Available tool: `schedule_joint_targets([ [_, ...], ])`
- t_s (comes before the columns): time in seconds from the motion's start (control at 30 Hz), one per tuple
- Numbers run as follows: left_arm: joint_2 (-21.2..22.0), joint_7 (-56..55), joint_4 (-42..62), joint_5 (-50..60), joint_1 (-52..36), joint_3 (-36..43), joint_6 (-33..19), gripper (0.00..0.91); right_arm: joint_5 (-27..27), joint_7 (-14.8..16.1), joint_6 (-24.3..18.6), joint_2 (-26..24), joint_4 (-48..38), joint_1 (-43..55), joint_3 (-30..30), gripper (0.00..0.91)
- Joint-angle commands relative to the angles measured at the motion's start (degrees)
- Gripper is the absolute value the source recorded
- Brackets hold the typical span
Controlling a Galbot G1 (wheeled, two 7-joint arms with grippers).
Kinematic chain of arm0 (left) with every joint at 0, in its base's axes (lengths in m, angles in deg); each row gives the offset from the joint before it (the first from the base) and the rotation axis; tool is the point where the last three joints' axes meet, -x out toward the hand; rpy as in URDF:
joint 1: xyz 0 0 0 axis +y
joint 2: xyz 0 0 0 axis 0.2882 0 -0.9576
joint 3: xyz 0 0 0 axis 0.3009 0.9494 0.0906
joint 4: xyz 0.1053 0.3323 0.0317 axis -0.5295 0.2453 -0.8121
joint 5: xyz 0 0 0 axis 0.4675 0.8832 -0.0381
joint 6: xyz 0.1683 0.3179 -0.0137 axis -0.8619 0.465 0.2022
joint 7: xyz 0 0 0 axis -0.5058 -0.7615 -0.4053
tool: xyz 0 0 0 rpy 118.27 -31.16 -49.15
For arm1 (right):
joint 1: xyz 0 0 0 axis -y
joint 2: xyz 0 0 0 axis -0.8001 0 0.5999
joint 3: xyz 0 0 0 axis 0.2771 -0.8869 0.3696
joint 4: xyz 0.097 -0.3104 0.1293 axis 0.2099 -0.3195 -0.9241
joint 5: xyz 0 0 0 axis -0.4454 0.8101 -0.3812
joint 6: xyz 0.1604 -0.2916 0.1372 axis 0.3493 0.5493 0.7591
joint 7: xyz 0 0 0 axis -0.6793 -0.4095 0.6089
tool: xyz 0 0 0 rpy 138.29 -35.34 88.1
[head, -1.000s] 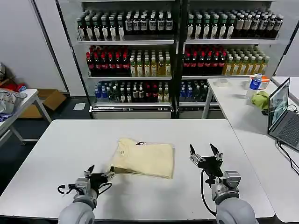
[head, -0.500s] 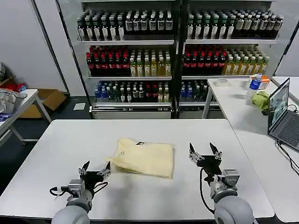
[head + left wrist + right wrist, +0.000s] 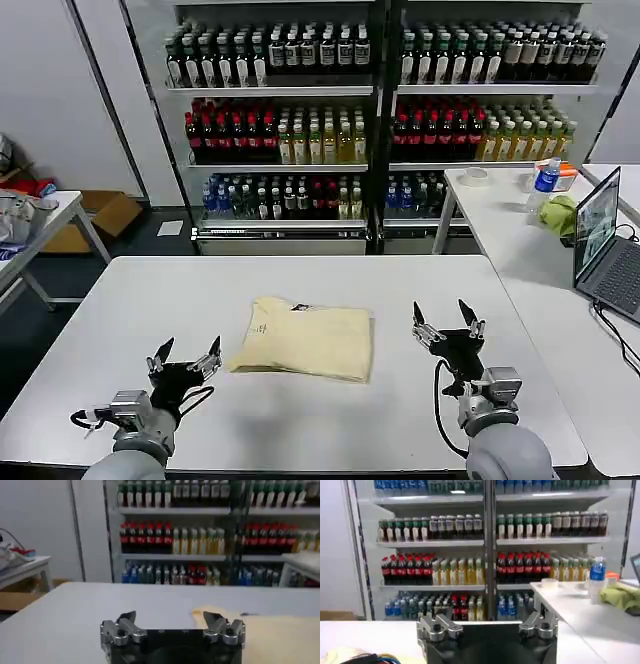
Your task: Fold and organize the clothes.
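Note:
The clothes, one pale cream-yellow T-shirt (image 3: 305, 338), lie folded into a flat rectangle in the middle of the white table (image 3: 330, 280), neck label up at the far edge. My left gripper (image 3: 187, 352) hovers open just left of the shirt's near left corner, a small gap away, holding nothing. In the left wrist view its open fingers (image 3: 170, 616) frame bare table, with the shirt (image 3: 272, 630) off to one side. My right gripper (image 3: 441, 316) stands open to the right of the shirt, fingers pointing forward. In the right wrist view (image 3: 487, 619) it is empty.
A second white table (image 3: 520, 240) at the right carries a laptop (image 3: 600, 235), a green cloth (image 3: 558, 213) and a blue bottle (image 3: 546, 177). Shelves of bottles (image 3: 380, 130) stand behind. A grey-white bundle (image 3: 15, 215) lies on a table at far left.
My left gripper has drawn back from the shirt's near left corner toward the left and now sits apart from it. My right gripper has shifted slightly right.

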Motion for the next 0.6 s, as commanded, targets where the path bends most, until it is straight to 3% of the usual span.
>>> schedule_joint_targets([
  [0.03,-0.36,0.97,-4.72,-4.46,0.74,-1.98,-2.44,0.907,4.38,1.54,-3.09,-0.49,2.17,-2.7,0.96,0.907],
  [0.23,-0.03,1.05,-4.91,-4.25,0.95,-1.87,-2.79,0.907,8.38,2.24,-3.1,-0.36,2.8,-4.76,1.21,0.907],
  [0.6,0.31,2.07,-6.3,-3.04,2.17,-1.78,-3.35,0.907,9.6,2.97,-4.24,0.65,3.95,-7.3,1.99,0.907],
])
